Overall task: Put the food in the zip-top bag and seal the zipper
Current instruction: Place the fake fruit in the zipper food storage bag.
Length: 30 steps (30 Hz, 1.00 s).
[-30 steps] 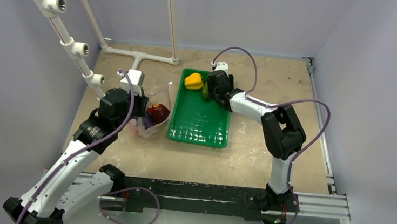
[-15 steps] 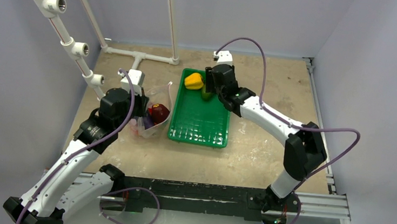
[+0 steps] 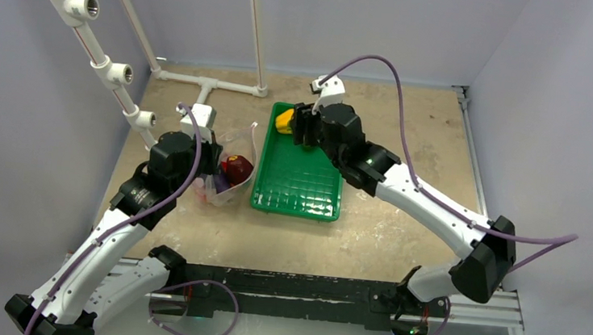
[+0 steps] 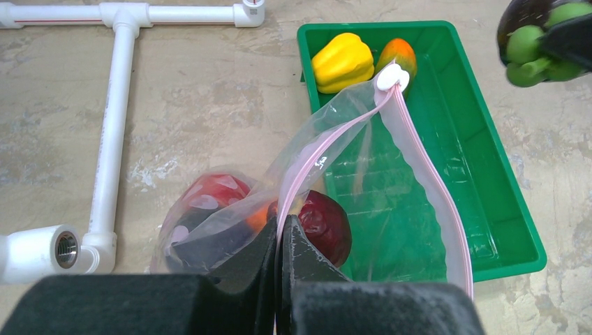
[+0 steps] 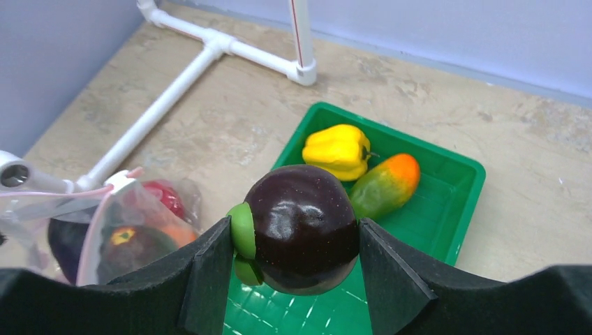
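Your right gripper (image 5: 297, 269) clamps the purple mangosteen (image 5: 301, 213) above the green tray (image 5: 447, 216); carry it left and release low inside the mouth of the zip-top bag (image 4: 391, 209), lying just left of the tray, where your left gripper (image 4: 281, 255) pinches the zipper (image 4: 328, 143) (hold that edge high). Only the left wrist view shows how wide the mouth gapes; the right wrist view shows the grip on the mangosteen squarely.
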{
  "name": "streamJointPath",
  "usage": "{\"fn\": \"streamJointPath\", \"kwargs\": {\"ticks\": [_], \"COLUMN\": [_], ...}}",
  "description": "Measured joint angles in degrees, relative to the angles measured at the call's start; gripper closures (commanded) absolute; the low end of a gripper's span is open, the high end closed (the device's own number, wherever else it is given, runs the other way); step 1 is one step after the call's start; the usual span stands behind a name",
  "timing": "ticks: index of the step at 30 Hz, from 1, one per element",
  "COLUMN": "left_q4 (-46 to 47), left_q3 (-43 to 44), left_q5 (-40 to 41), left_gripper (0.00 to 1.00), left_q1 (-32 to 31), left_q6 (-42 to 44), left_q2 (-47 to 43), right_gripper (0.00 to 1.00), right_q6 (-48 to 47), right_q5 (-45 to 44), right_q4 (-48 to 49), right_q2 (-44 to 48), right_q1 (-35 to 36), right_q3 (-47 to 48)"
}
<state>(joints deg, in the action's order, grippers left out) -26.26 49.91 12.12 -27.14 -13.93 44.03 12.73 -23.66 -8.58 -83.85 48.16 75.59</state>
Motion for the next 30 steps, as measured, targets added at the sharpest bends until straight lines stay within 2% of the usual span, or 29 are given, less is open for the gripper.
{"fn": "streamJointPath", "kwargs": {"ticks": [6,12,23,28,30], "left_q4": [0.0,0.0,0.0,0.0,0.0], "left_q3": [0.0,0.0,0.0,0.0,0.0], "left_q5": [0.0,0.0,0.0,0.0,0.0], "left_gripper": [1.0,1.0,1.0,1.0,1.0], "left_q1": [0.0,0.0,0.0,0.0,0.0], "left_q6": [0.0,0.0,0.0,0.0,0.0], "left_q2": [0.0,0.1,0.2,0.2,0.2], "right_gripper": [0.64,0.64,0.62,0.6,0.55], "right_q6": [-1.6,-3.6,-7.4,-8.5,-8.9], "right_q5": [3.8,5.4,5.0,4.7,4.5], "right_q4": [1.4,3.6,4.1,5.5,6.4], "right_q2": [3.9,5.7,1.5,-0.5,-1.5], "right_q1": [1.8,8.0,17.2,19.5,20.2], "right_q3": [0.0,0.0,0.0,0.3,0.9]}}
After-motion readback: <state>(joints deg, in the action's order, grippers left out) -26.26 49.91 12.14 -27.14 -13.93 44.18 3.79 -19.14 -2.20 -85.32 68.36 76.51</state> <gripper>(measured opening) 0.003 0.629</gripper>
